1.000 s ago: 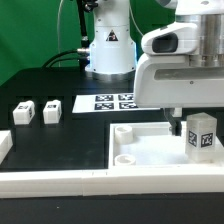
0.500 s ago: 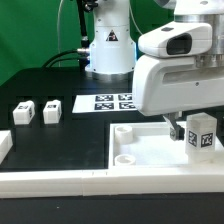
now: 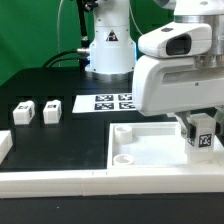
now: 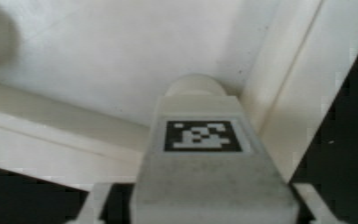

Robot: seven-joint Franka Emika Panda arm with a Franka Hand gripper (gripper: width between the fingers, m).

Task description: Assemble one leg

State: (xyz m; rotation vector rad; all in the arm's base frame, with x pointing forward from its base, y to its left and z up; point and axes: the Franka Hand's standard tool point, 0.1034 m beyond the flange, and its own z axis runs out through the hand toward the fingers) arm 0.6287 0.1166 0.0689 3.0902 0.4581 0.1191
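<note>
While clamped: leg between gripper fingers.

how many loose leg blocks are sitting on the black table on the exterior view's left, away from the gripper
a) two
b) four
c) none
a: the exterior view shows one leg block and a second leg block side by side on the black table, while a third leg sits at the gripper over the white panel.
</note>
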